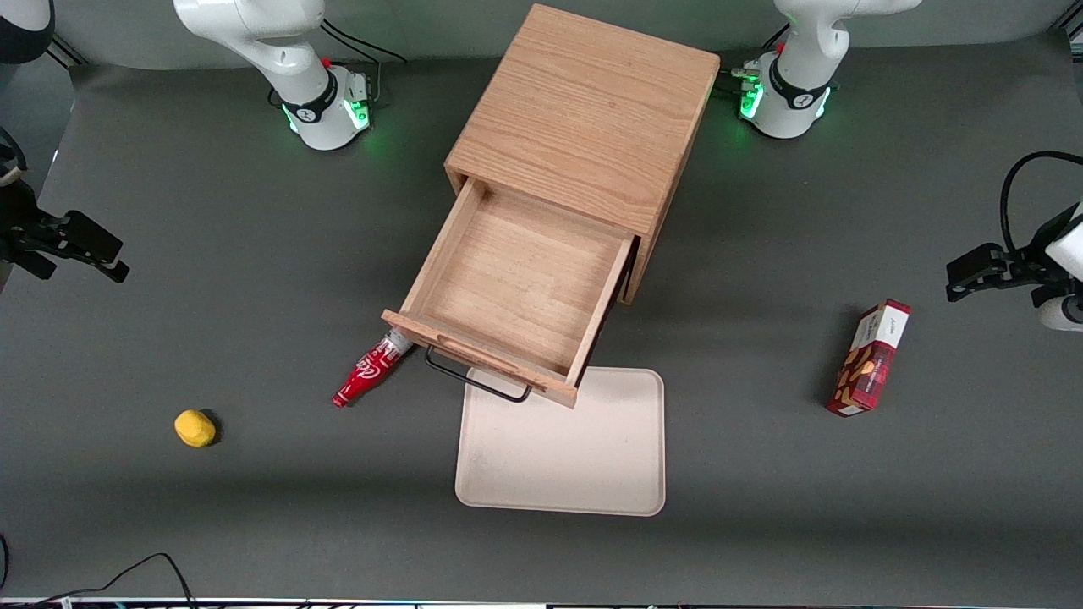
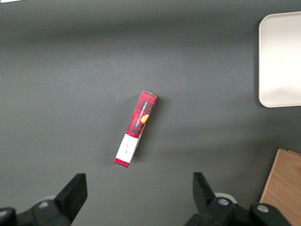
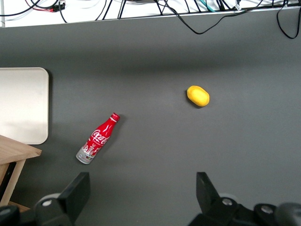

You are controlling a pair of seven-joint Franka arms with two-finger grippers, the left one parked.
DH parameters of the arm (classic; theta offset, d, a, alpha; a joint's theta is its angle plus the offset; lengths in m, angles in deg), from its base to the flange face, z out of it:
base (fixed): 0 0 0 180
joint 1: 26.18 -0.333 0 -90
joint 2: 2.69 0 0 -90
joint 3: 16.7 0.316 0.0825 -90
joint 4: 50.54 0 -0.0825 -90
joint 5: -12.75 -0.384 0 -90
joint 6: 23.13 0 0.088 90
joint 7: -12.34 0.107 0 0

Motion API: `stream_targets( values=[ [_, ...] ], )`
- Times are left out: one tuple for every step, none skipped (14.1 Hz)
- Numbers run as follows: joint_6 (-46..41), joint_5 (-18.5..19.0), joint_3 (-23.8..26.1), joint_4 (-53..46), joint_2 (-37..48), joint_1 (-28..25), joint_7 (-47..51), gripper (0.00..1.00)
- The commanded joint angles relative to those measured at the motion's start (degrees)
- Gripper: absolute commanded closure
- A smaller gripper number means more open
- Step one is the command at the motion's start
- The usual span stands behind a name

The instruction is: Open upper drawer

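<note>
Parted jaws of the gripper [image 3: 141, 195] hang above bare mat at the working arm's end of the table, holding nothing. Nearest the front camera lie a cream tray [image 1: 560, 474] and a yellow lemon [image 1: 195, 428], then a red bottle [image 1: 367, 373] beside the upper drawer [image 1: 514, 288], which is pulled out, its wire handle [image 1: 475, 379] over the tray's edge. A red box [image 1: 871, 359] lies toward the parked arm's end.

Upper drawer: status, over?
Gripper open, empty, raised off toward the working arm's end of the table. Upper drawer pulled well out, empty. Red bottle lies beside the drawer front; nothing blocking.
</note>
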Motion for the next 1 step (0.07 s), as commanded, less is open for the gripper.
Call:
stream_targets(
  values=[
    [-1.1,-0.8,0.1,-1.3,-0.1,-0.3,0.6,0.0]
  ],
)
